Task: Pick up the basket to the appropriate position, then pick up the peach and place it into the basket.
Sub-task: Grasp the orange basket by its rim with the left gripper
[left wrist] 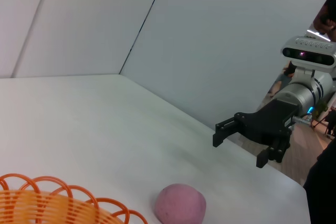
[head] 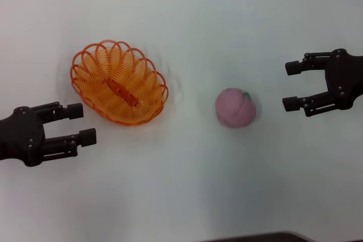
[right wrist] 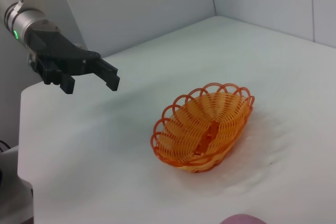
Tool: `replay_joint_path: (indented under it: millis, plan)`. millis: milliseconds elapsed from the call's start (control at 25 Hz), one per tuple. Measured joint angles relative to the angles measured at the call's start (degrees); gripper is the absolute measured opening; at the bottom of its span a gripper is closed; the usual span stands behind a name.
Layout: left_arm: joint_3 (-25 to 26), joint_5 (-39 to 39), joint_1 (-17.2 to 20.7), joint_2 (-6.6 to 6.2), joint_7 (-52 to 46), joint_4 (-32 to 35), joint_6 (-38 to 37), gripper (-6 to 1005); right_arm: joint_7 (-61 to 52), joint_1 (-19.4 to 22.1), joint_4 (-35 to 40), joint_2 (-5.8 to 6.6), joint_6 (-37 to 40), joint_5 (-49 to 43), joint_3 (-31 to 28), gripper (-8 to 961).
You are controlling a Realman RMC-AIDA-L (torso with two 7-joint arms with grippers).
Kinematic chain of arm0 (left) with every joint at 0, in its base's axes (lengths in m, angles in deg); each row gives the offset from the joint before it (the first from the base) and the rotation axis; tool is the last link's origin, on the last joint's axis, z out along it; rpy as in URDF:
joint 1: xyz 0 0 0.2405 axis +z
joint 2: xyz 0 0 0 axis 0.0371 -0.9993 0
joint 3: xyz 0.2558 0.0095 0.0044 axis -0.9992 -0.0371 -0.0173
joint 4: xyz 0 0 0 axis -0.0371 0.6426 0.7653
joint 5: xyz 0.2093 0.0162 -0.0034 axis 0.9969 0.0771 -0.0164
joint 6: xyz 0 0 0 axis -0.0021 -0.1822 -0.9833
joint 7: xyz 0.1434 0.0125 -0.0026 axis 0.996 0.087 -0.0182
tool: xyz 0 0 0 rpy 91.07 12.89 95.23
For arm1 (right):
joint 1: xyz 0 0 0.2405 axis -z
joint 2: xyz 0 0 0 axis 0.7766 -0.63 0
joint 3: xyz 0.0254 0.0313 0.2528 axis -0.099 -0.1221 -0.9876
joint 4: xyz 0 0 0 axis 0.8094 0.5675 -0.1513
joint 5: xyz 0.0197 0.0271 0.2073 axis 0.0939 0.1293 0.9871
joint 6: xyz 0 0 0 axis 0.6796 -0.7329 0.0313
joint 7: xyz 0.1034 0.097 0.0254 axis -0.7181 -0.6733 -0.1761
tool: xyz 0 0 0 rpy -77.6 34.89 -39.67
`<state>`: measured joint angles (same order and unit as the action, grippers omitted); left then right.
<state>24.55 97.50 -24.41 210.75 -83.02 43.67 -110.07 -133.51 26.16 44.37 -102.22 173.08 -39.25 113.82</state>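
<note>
Sitting left of centre on the white table (head: 187,196), the basket (head: 119,82) is empty and upright, its long axis running from far-left to near-right. Left gripper (head: 79,123) hangs just near-left of it, fingers spread wide and pointing right toward the basket's near-left rim, holding nothing; whether it touches the rim cannot be told, but a small gap seems to show. This arm is clearly the nearer one to the basket, so the first step, lifting and resiting the basket, looks to be its job and appears not yet begun. The approach would be along the fingers' own line, rightward and slightly far, onto the scalloped rim. Peach (head: 235,107) lies to the right of the basket, apart from it, stem mark turned up and to the right. Right gripper (head: 291,86) hovers to the right of the peach and a little farther back, fingers also wide and empty, pointing left; it is the nearer arm to the fruit. Nothing stands between either gripper and its target. Thin looped strands may flex or slip under a pinch.
</note>
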Motion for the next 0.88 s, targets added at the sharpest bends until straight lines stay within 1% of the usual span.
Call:
replay_joint_path:
  millis: [600, 880]
  plan:
    - [0.43, 0.00, 0.04, 0.08, -0.13, 0.00, 0.37, 781, 0.00, 0.05, 0.00, 0.00, -0.04, -0.09, 0.00, 921]
    - [0.44, 0.00, 0.04, 0.40, -0.14, 0.00, 1.32, 781, 0.00, 0.08, 0.00, 0.00, -0.30, -0.09, 0.00, 918]
